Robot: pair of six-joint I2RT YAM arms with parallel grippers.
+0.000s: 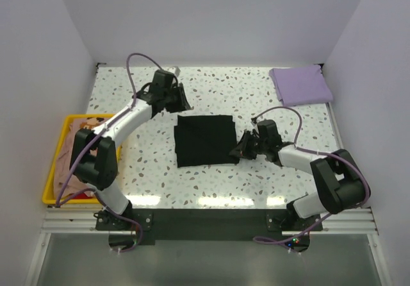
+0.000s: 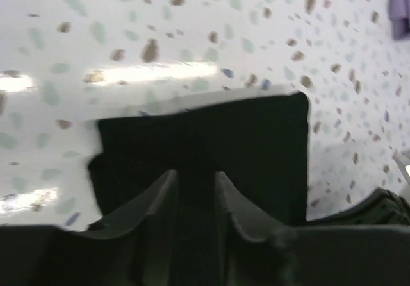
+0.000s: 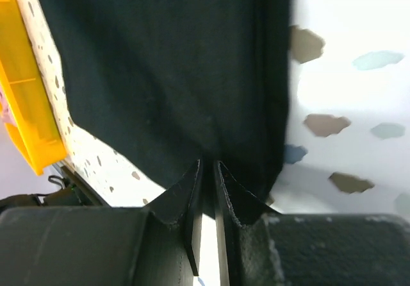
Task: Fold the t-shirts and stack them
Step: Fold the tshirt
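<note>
The black t-shirt [image 1: 204, 140] lies folded into a rough square at the table's middle. My right gripper [image 1: 238, 150] is at its right edge. In the right wrist view the gripper [image 3: 207, 163] has its jaws nearly together, just over the edge of the black cloth [image 3: 166, 68]. My left gripper [image 1: 181, 101] hovers at the shirt's far edge. In the left wrist view the gripper [image 2: 195, 174] has its jaws a narrow gap apart over the shirt [image 2: 256, 138], and the frame is blurred. The lavender t-shirt [image 1: 301, 85] lies folded at the back right. The peach t-shirt [image 1: 72, 146] lies crumpled in the tray.
The yellow tray [image 1: 46, 190] stands at the table's left edge, beside my left arm's base. It also shows in the right wrist view [image 3: 25, 106]. White walls close the table on three sides. A corner of the lavender cloth [image 2: 400, 7] shows in the left wrist view.
</note>
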